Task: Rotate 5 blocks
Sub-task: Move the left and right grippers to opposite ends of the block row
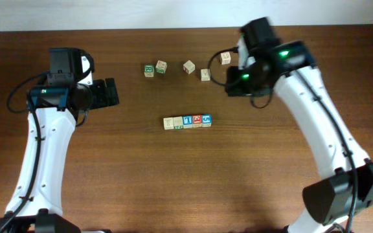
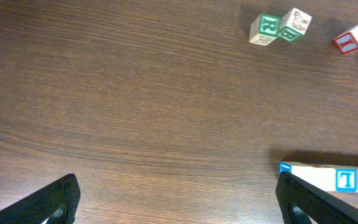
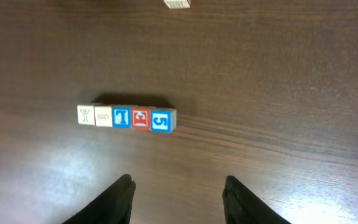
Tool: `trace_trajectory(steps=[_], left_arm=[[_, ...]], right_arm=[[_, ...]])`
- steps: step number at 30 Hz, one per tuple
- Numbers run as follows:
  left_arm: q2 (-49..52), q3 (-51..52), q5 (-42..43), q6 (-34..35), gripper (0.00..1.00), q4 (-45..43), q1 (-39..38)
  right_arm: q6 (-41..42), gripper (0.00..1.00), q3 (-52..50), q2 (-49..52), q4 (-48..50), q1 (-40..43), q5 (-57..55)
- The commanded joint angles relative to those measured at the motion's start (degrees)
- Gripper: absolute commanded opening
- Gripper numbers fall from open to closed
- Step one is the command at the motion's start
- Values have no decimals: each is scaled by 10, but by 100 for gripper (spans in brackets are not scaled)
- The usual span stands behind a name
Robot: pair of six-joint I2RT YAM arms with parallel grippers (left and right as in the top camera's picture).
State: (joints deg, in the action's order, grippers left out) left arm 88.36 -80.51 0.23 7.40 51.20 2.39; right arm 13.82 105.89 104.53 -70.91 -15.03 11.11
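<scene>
right gripper point(image 3: 179, 202), jaws parted and empty, hovers over the dark brown wooden table point(image 3: 278, 93); left gripper point(image 2: 178, 196) gapes wide, empty too. between them five small pale wooden letter cubes point(image 1: 187, 121) touch in one row, long axis left-right, blue end rightward.

Overhead first: straight down on the whole dark brown wooden table point(image 1: 141, 181), from far off. Down to the left wrist: from well above, looking steeply down on the tabletop and the row of five small wooden letter cubes point(image 2: 340, 179), clipped at lower right, with the small green-faced wooden cube point(image 2: 265, 29) beyond. Over to the right wrist: higher, tilted down onto that same row point(image 3: 127, 117), seen whole. Shared by all three, the row point(image 1: 187, 121); by overhead and left wrist, the green-faced cube point(image 1: 149, 70).
</scene>
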Motion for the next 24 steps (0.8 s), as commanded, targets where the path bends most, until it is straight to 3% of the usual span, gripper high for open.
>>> trace_trajectory(steps=[1,2,3,4,5,6,7,10,12,14,17,24], left_arm=[[-1,-11,98,7,99,-7,4],[-1,-11,133,7,93,-10,4],[1,-7,142,20,69,-13,3],[5,-1,139,48,66,-13,3],[13,11,139,96,33,-12,3],[22,22,139,121,13,-12,3],[38,37,139,141,0,-12,3],[88,58,155,143,0,-13,2],[124,58,155,118,0,-21,-14],[155,58,155,111,0,-33,-41],[196,58,155,110,0,-73,-78],[247,58,155,114,0,-112,-102]], right_arm=[[-102,48,-32,20,0,58,125],[-104,48,-49,21,5,66,125],[-104,48,-70,21,20,72,125],[-104,47,-86,21,37,73,124],[-104,46,-119,23,78,72,109],[-101,46,-147,24,111,72,108],[-57,45,-183,26,151,72,110],[-38,34,-276,28,269,72,161],[-14,20,-328,28,337,71,174],[2,13,-351,28,372,71,174],[2,8,-359,45,394,69,177],[30,5,-360,100,445,24,172]])
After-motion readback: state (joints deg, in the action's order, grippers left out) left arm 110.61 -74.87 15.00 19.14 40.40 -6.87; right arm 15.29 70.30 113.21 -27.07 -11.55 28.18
